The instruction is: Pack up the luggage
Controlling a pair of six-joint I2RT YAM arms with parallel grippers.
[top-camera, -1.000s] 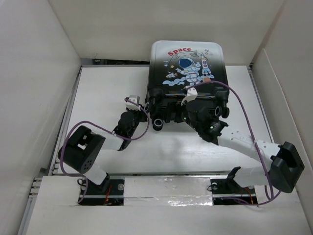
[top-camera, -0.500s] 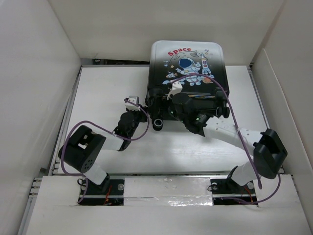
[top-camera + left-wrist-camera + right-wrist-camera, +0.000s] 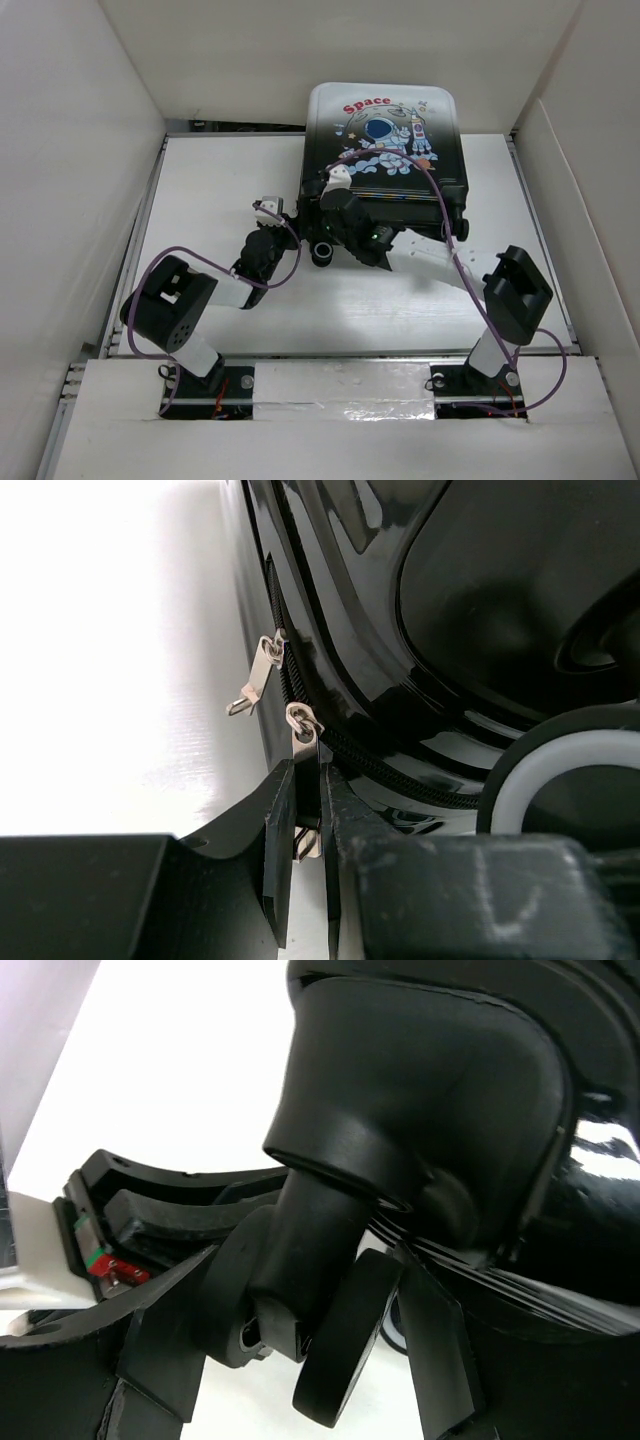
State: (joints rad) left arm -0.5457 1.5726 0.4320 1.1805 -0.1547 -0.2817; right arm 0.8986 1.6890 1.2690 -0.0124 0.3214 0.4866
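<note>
The luggage lies flat and zipped up at the far middle of the white table, with its astronaut print and red "Space" lettering facing up. Its far end reaches the back wall and its black wheels point towards the arms. Both arms reach in at the suitcase's near left corner. From the left wrist camera you can see the left gripper pinched nearly closed on a small metal zip pull, which hangs from the zip track and runs down between the two dark fingers. A second zip pull sits just beyond it on the same track, sticking out free with nothing touching it. Part of a pale-rimmed wheel shows at the right edge of that view. The right gripper has its jaws spread wide, one either side of a black caster wheel below the glossy wheel housing. The wheel sits between its fingers. A sliver of light shows beside the right finger, and I cannot tell whether either pad actually presses on the wheel.
</note>
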